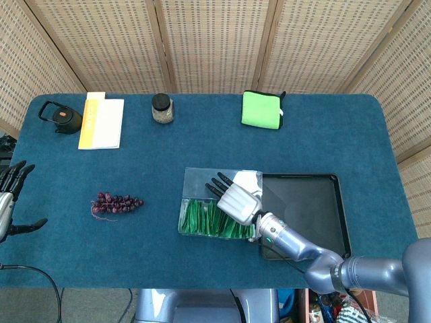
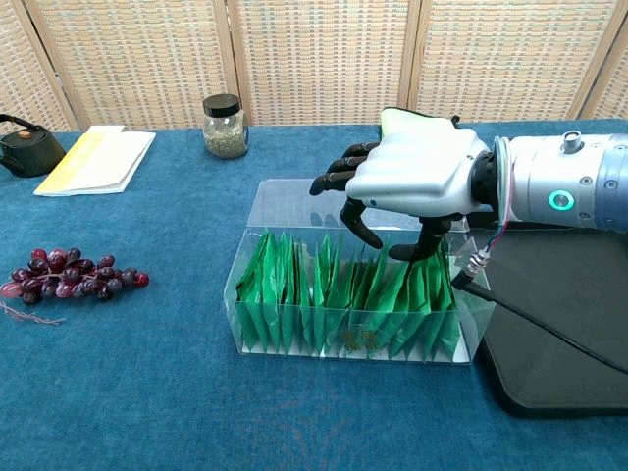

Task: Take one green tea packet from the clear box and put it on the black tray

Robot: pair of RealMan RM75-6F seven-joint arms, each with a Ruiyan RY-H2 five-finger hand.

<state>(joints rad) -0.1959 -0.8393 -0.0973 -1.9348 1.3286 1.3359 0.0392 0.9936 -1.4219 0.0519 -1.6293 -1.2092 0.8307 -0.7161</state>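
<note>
I've got the right hand (image 2: pixel 417 182) over the box (image 2: pixel 294 206), fingers (image 2: pixel 334 177) apart and curled down; thumb tip touches a packet top, nothing visibly pinched. The packets (image 2: pixel 343 294) stand upright in a row along the box's near side, and the tray (image 1: pixel 306 202) sits just right of it — touching, as far as I can tell. Grapes (image 2: pixel 69 270) lie well left; a jar (image 1: pixel 161 108), booklet (image 1: pixel 101 121), teapot (image 1: pixel 60 118) and green cloth (image 1: pixel 261 110) line the far edge. Only the head view shows my left hand (image 1: pixel 10 195), off the table's left edge, fingers spread, holding nothing. The chest view alone shows the fingertips against the packets.
</note>
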